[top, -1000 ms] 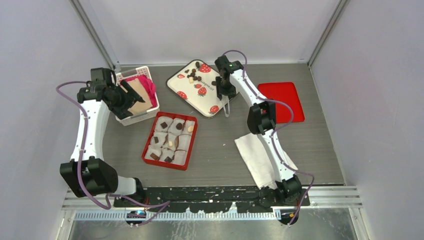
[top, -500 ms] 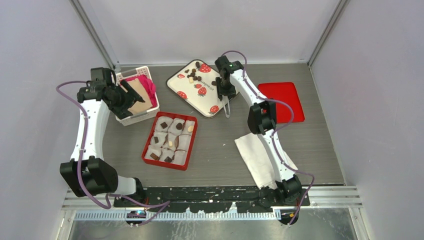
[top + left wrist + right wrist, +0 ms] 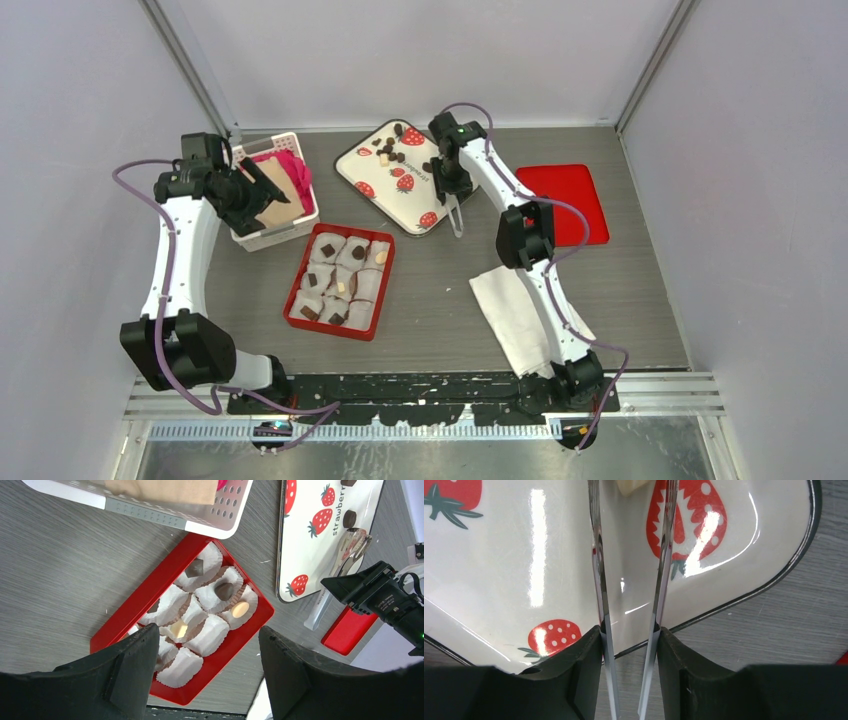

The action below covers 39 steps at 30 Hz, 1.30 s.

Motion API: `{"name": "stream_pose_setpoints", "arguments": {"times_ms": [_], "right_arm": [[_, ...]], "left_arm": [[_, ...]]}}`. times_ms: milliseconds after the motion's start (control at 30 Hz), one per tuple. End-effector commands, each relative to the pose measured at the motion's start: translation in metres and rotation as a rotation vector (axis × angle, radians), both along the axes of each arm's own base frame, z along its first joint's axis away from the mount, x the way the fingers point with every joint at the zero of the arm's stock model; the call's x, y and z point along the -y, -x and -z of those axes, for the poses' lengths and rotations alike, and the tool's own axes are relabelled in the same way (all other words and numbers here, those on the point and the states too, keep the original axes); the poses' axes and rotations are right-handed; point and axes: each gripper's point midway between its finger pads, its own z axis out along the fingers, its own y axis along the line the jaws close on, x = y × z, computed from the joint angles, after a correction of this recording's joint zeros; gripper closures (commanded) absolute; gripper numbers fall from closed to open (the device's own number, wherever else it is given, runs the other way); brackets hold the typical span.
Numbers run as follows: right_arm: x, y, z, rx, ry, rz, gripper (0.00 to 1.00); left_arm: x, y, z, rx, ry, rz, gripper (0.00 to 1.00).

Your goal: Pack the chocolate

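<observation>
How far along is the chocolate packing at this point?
Done: several cups in the red box hold chocolate. In hand: the right gripper holds tongs over the strawberry tray; the left gripper hangs open and empty. Left: loose pieces on the tray, and a few cups unfilled.

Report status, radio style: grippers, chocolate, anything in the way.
Left gripper open, empty, by the white basket. Right gripper shut on tongs, a cream chocolate between the blades, over the strawberry tray. Nothing seen blocking.

Chocolate pieces point(image 3: 390, 152) lie scattered on the strawberry-print tray's point(image 3: 380, 178) far end
</observation>
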Motion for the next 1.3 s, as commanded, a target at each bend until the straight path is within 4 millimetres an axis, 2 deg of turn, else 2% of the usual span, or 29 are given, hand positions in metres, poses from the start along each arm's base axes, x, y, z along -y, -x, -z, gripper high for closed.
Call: {"name": "stream_pose_setpoints", "arguments": {"times_ms": [0,300,467,633,767,900,1100,1267], "right_arm": [[-0.004,0.004,-0.072,0.103,-0.054,0.004,0.72],[0.008,0.038,-0.098,0.083,-0.057,-0.003,0.79],[0.006,0.064,-0.102,0.051,-0.081,-0.040,0.80],[-0.026,0.097,-0.116,0.034,-0.145,-0.143,0.80],[-0.055,0.131,-0.127,0.027,-0.162,-0.250,0.80],[-0.078,0.175,-0.135,-0.005,-0.175,-0.350,0.80],[-0.111,0.262,-0.130,-0.087,-0.212,-0.555,0.81],[-0.122,0.304,-0.114,-0.136,-0.176,-0.662,0.80]], "left_arm": [[-0.005,-0.007,-0.014,0.048,-0.013,0.002,0.27],[-0.006,-0.007,-0.012,0.052,-0.009,0.001,0.27],[-0.005,-0.008,-0.011,0.053,0.001,0.005,0.27],[-0.005,-0.009,-0.011,0.055,0.004,0.010,0.27],[-0.004,-0.008,-0.012,0.057,0.004,0.012,0.27],[-0.003,-0.008,-0.011,0.056,0.007,0.016,0.27],[-0.001,-0.006,-0.008,0.053,0.016,0.021,0.27],[0.002,-0.004,-0.005,0.049,0.036,0.026,0.27]]}}
